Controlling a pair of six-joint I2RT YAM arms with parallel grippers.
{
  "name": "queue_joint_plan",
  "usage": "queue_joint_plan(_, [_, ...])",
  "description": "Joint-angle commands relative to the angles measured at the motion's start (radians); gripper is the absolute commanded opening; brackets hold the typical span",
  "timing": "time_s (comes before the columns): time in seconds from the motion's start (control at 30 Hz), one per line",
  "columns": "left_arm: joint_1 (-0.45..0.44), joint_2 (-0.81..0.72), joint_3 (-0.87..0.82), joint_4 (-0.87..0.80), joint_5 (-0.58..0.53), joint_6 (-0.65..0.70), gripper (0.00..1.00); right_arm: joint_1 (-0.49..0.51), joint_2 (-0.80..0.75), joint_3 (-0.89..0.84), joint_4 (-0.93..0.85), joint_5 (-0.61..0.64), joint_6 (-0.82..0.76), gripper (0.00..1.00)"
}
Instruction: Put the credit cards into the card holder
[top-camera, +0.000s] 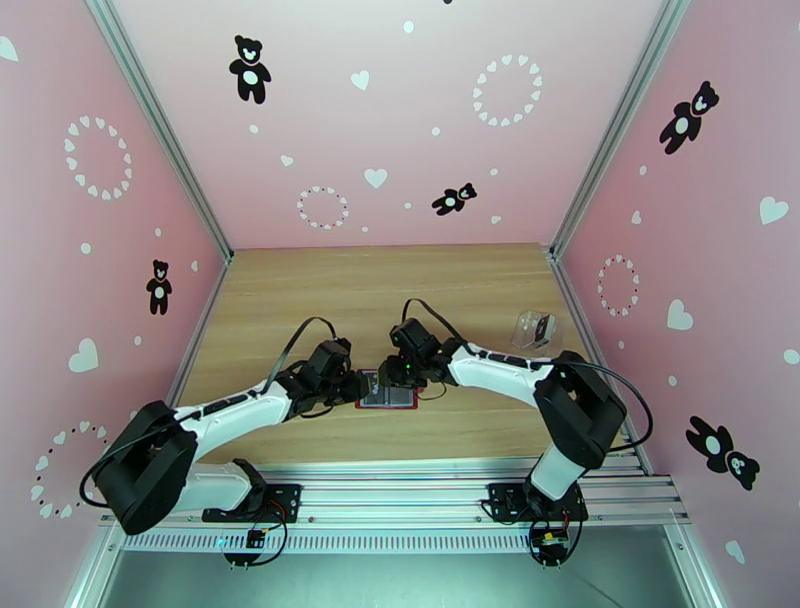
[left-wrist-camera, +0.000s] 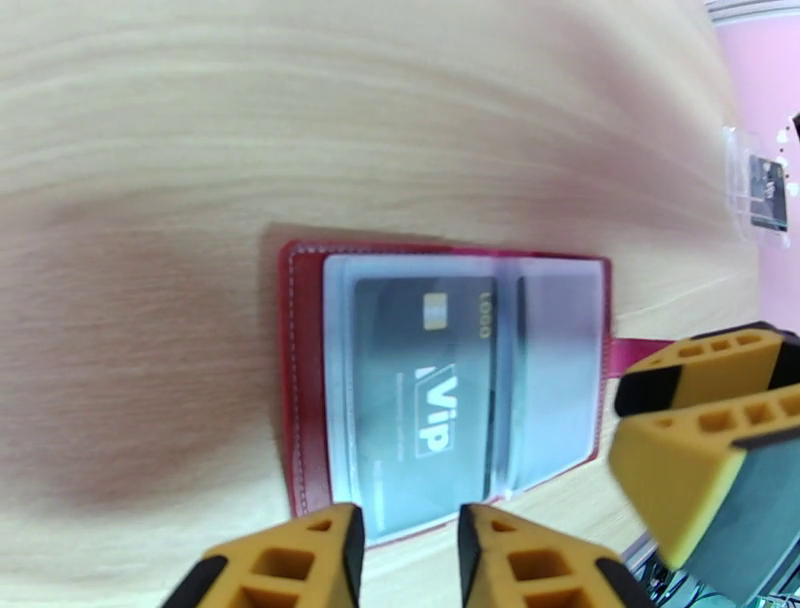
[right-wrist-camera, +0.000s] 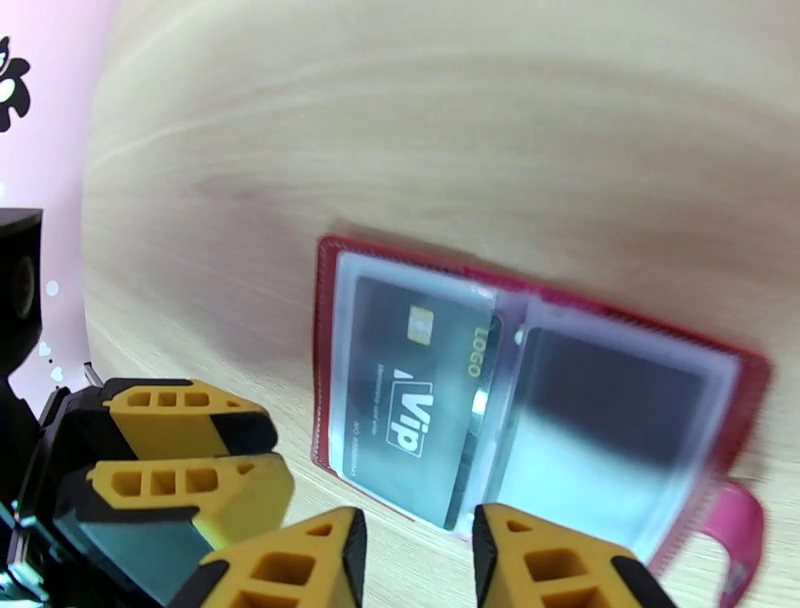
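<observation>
We see the card holder (left-wrist-camera: 296, 400) open flat on the table (left-wrist-camera: 150, 150), between both hands; 1 dark credit card (left-wrist-camera: 420, 400) sits in 1 clear sleeve, a 2nd card (right-wrist-camera: 610, 400) seems to fill the other; cards prob. light, stiff, slick, so pinch by the edges; sleeves look soft; left hand (left-wrist-camera: 410, 560) & right hand (right-wrist-camera: 415, 565) each stand at a narrow gap, nothing held; we read "ViP", "LOGO"; rest too blurry.

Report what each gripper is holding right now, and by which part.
Nothing is held. The left gripper and the right gripper both stand with jaws apart at the edge of the open card holder. The credit card lies inside it, ungripped.
</observation>
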Motion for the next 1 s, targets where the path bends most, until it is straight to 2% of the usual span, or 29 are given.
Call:
queue_joint_plan(0.0, [-0.005,-0.056,-0.022,-0.044,-0.058,-0.001,0.32,0.006,-0.028,0.023,-0.071,0.044,-0.042,0.35])
queue_joint_plan(0.2, [-0.001,-0.09,-0.04,-0.066,-0.086,-0.003,0.33,0.006,0.041,0.058,-0.044,-0.011,-0.04,0.12])
queue_joint_plan(0.27, [0.001,-0.09,-0.043,-0.068,-0.088,-0.004,0.33,0.007,0.072,0.079,-0.042,-0.028,-0.04,0.08])
queue_joint_plan(0.57, [0.012,-0.082,-0.053,-0.064,-0.087,-0.006,0.33,0.018,0.192,0.14,-0.045,-0.072,-0.041,0.07])
queue_joint_plan(0.97, [0.015,-0.04,-0.047,-0.045,-0.069,-0.001,0.33,0.023,0.255,0.165,-0.105,-0.028,-0.061,0.08])
